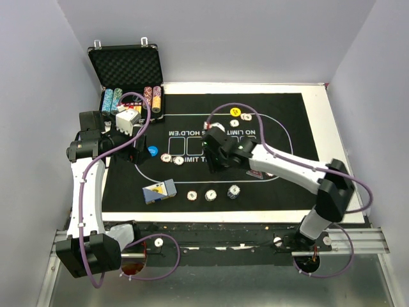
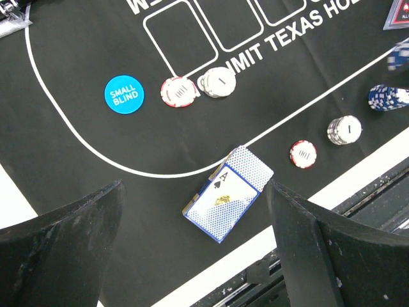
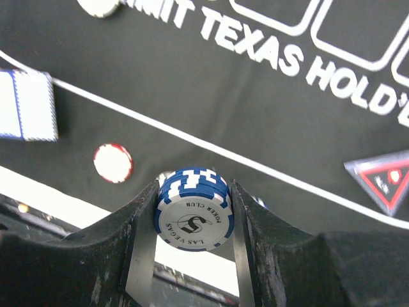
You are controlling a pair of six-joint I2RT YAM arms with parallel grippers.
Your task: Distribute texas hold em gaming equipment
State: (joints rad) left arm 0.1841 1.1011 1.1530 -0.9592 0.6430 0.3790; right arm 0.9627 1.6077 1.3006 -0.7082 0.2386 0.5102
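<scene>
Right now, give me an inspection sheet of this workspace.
surface: black mat on a white table.
job's things: card box and chips near the front edge; two more by the blue button; yellow button far side; red marker on the mat.
clutter: open case, far left, chip rows inside.
grippers: left fingers open above the card box; right fingers shut on blue chips.
cables: purple cables in slack loops.
surroundings: grey walls.

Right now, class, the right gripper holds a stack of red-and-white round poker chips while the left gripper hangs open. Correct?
No: the right wrist view shows the stack of round poker chips in the right gripper is blue-and-white, not red-and-white.
</scene>
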